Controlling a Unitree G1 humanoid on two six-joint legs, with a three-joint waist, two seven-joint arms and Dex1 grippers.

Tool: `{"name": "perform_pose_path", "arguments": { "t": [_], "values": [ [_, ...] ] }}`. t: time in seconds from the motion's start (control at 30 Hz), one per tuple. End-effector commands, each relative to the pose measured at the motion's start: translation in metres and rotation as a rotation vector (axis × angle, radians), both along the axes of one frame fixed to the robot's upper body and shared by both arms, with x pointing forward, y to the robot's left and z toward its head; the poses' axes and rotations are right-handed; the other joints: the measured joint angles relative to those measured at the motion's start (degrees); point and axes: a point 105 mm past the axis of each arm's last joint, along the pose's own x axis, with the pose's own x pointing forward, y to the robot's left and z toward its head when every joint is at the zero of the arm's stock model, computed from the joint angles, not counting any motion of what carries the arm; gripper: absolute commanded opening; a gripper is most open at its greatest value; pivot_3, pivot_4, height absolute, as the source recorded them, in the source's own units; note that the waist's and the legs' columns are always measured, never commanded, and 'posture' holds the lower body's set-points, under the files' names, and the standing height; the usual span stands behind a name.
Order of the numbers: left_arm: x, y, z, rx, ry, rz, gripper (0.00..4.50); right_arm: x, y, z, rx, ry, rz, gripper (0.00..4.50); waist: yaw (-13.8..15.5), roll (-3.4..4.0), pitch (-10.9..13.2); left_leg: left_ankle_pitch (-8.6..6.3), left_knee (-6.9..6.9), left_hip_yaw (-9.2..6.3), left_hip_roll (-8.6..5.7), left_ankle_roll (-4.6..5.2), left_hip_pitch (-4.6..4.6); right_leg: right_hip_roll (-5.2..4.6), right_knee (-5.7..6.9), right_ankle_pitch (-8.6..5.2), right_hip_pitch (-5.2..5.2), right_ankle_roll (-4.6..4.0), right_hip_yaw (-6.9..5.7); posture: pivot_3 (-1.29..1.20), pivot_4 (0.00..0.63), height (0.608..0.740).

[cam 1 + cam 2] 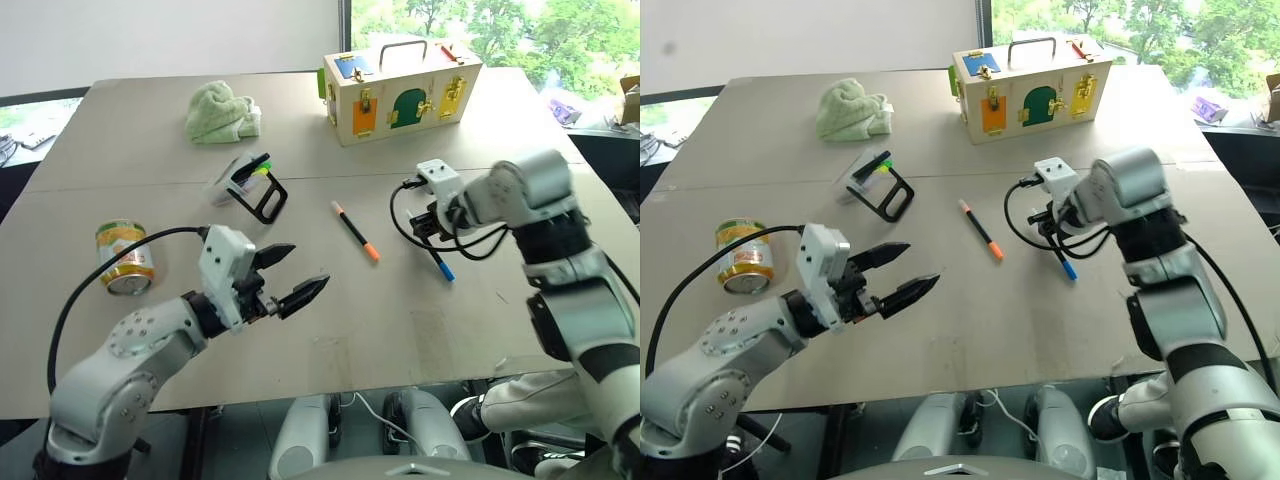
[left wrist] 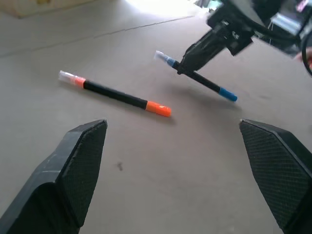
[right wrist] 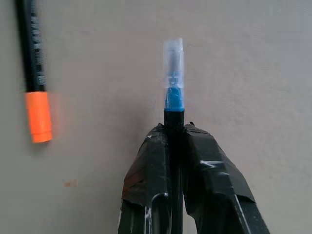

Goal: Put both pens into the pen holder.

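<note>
Left eye view: the right gripper [image 1: 432, 228] is clamped on the blue pen [image 1: 441, 266], whose free end slants down to the table [image 1: 420, 330]. The grip sits partway along the barrel, probably so the pen can be carried to the holder [image 1: 252, 183] and tipped in. The holder, a cloudy plastic cup on a black angular loop, lies on its side well left of both pens, near a crumpled green cloth [image 1: 221, 111]. The orange pen [image 1: 355, 230] lies flat between holder and right gripper, untouched. The left gripper [image 1: 290, 273] hovers above the near table, fingers spread wide and holding nothing. A tin [image 1: 125, 257] lies to its left, and a wooden box [image 1: 400, 88] with coloured latches stands at the far edge.

Right eye view: same layout; the held pen slopes steeply with its lower blue tip at or just above the table.

Left wrist view: two broad black pads [image 2: 80, 165] with a cross-hatched face stand far apart. Beyond them lies the slim, smooth orange pen with its clear end cap; behind it the blue pen hangs tilted in the right gripper.

Right wrist view: black taped fingers [image 3: 151, 175] pinch the barrel tightly, and the blue end with its clear cap projects past them. The table is matt and beige.
</note>
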Motion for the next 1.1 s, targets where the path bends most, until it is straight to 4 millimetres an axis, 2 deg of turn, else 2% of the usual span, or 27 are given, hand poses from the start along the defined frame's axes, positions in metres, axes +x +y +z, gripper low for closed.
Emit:
{"name": "perform_pose_path", "arguments": {
  "t": [0.03,0.17,0.37,0.43,0.5,0.57,0.73,0.97,1.03,1.07,1.1],
  "values": [
    [0.004,-0.013,0.014,-0.239,0.156,-0.03,4.5,-0.042,0.03,0.054,0.147,-0.218,0.301,0.04,-0.3,0.0,0.0,0.0,0.01,-0.03,0.0,0.0,0.0,0.0,0.0,-0.01,0.0,0.02,-0.01,0.0,0.15,0.74],
    [0.015,-0.031,0.029,-0.438,0.292,-0.086,4.5,-0.069,0.051,0.061,0.145,-0.319,0.462,0.04,-0.4,-0.03,0.0,0.0,-0.01,0.0,0.01,-0.01,0.19,0.0,0.04,-0.01,0.12,0.03,0.01,0.0,0.15,0.74],
    [0.027,-0.039,0.04,-0.442,0.333,-0.133,4.5,-0.075,0.057,0.061,0.129,-0.359,0.511,0.04,-0.2,-0.04,0.0,0.01,0.15,0.02,-0.05,-0.01,0.16,0.0,0.05,0.09,0.16,-0.13,0.03,0.0,0.15,0.74],
    [0.027,-0.042,0.039,-0.416,0.333,-0.147,3.98,-0.076,0.058,0.063,0.13,-0.371,0.521,0.0,-0.2,-0.05,0.0,0.01,0.16,0.02,-0.05,-0.01,0.17,0.01,0.06,0.09,0.16,-0.13,0.02,0.0,0.15,0.74],
    [0.025,-0.044,0.038,-0.401,0.334,-0.164,3.27,-0.076,0.058,0.063,0.133,-0.377,0.524,0.0,-0.2,-0.05,0.0,0.01,0.16,0.02,-0.05,-0.02,0.16,0.01,0.07,0.11,0.16,-0.16,0.03,0.0,0.15,0.74],
    [0.022,-0.047,0.038,-0.403,0.338,-0.184,2.27,-0.076,0.059,0.064,0.135,-0.382,0.526,0.0,-0.2,-0.05,0.0,0.01,0.16,0.02,-0.05,-0.02,0.17,0.01,0.07,0.11,0.16,-0.17,0.03,0.0,0.15,0.74],
    [0.022,-0.048,0.038,-0.414,0.336,-0.178,0.11,-0.081,0.065,0.066,0.161,-0.402,0.563,0.0,-0.2,-0.05,0.0,0.01,0.15,0.02,-0.05,-0.03,0.17,0.0,0.06,0.11,0.15,-0.17,0.04,0.0,0.15,0.74],
    [0.022,-0.043,0.041,-0.418,0.307,-0.158,0.04,-0.094,0.067,0.066,0.19,-0.403,0.655,0.0,-0.1,-0.05,0.0,0.01,0.15,0.02,-0.05,-0.03,0.16,0.0,0.05,0.1,0.15,-0.17,0.04,0.0,0.15,0.74],
    [0.021,-0.038,0.046,-0.414,0.268,-0.15,0.04,-0.093,0.059,0.063,0.167,-0.431,0.657,0.0,-0.1,-0.05,0.0,0.01,0.15,0.02,-0.05,-0.03,0.16,-0.01,0.04,0.1,0.15,-0.17,0.04,0.0,0.15,0.74],
    [0.021,-0.036,0.049,-0.412,0.249,-0.147,0.0,-0.095,0.055,0.06,0.158,-0.439,0.673,0.93,0.0,-0.06,0.0,0.01,0.15,0.01,-0.05,-0.03,0.16,-0.01,0.04,0.1,0.15,-0.17,0.04,0.0,0.15,0.74],
    [0.023,-0.031,0.054,-0.41,0.215,-0.125,0.0,-0.093,0.047,0.06,0.146,-0.459,0.65,1.26,0.1,-0.06,0.0,0.01,0.13,0.01,-0.05,-0.03,0.15,-0.01,0.01,0.07,0.15,-0.12,0.03,0.0,0.15,0.74]
  ]
}}
